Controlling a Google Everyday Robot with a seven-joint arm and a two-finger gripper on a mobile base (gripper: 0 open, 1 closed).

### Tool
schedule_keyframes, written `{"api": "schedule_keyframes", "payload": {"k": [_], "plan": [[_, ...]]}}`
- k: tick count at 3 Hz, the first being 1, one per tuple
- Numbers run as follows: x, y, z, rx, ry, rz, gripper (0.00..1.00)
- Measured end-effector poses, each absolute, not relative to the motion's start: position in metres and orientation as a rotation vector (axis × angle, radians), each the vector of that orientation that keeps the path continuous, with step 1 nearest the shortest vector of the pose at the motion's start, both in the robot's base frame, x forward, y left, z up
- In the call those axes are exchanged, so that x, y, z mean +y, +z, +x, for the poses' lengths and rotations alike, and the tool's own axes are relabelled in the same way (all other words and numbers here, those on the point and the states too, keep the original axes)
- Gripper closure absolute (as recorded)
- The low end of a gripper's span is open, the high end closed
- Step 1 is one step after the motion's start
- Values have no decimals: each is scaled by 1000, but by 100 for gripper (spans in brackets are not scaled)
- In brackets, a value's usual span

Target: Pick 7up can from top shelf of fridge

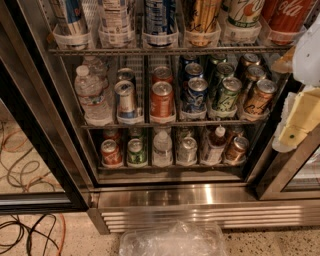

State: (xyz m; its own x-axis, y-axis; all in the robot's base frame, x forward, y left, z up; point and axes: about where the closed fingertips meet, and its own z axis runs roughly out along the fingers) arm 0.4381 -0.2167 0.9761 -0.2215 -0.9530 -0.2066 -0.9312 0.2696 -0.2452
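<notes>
camera view: 7up can (245, 12) on top shelf (150, 51), likely light and slick; take its mid-wall. gripper (300, 107) at right edge, open.

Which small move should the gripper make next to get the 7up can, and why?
Probably lift the gripper up and to the left. It hangs at the right edge of the fridge, its tip below the top shelf, while the 7up can stands in the second holder from the right, beside the red cola can.
</notes>
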Motion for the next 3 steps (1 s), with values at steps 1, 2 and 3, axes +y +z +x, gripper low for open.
{"api": "schedule_keyframes", "payload": {"k": [1, 2, 3], "plan": [[-217, 976, 438, 2232, -98, -1725, 0], [-216, 976, 440, 2198, -112, -1678, 0], [-209, 969, 441, 2133, -134, -1595, 0]]}}
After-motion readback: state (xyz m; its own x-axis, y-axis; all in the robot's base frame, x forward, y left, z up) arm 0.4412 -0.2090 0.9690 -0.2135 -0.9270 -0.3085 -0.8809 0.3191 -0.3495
